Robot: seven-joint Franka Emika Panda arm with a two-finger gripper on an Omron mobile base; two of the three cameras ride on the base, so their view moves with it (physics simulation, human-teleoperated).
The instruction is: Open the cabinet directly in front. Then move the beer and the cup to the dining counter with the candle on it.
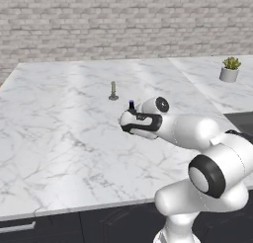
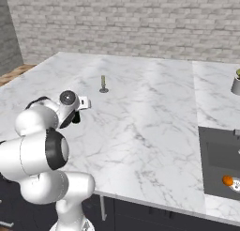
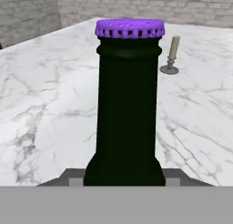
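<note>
Glossy white grey-veined marble dining counter (image 1: 64, 138), dark matt glass beer (image 3: 127, 109) w/ crimped purple cap, rough brick wall (image 1: 123, 24)

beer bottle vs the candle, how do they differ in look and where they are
The beer bottle is dark with a purple cap; the candle is a pale grey-green stick on a small round base. The bottle sits between the fingers of the end effector, while the candle stands free on the dining counter, apart from it. Both are upright.
</note>
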